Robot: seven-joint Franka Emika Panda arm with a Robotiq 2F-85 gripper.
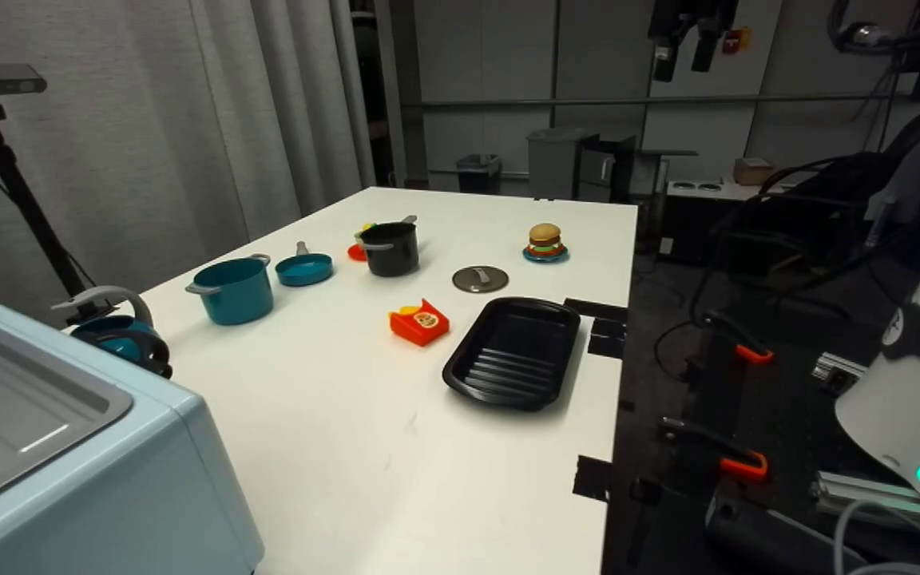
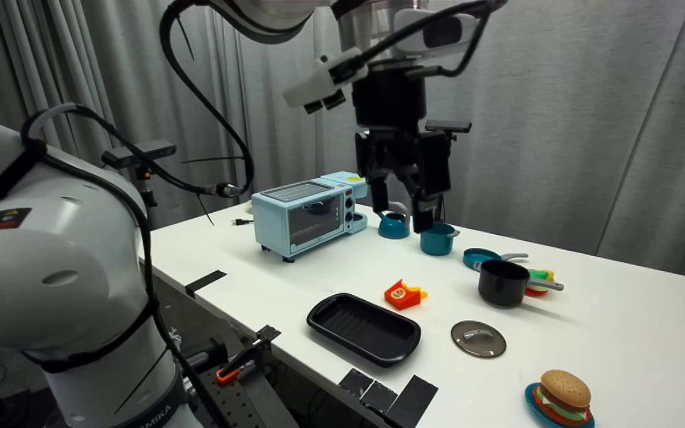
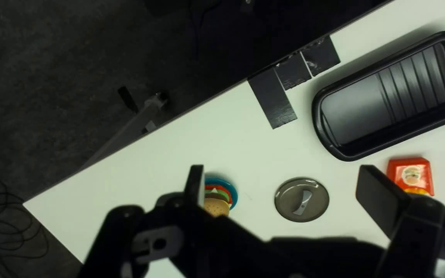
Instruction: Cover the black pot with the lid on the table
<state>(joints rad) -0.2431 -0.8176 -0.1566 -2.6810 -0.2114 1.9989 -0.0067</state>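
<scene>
The black pot stands upright and uncovered on the white table, and it also shows in an exterior view. It is out of view in the wrist view. The round dark-grey lid lies flat on the table with its light grey handle up, apart from the pot; it shows in an exterior view and in the wrist view. My gripper is open and empty, high above the table. It also shows in an exterior view. In the wrist view the lid appears between my wide-apart fingertips.
A black grill pan and a red fries box lie near the lid. A toy burger on a blue plate is on the lid's other side. Teal pot, teal pan, kettle and light-blue oven stand farther off.
</scene>
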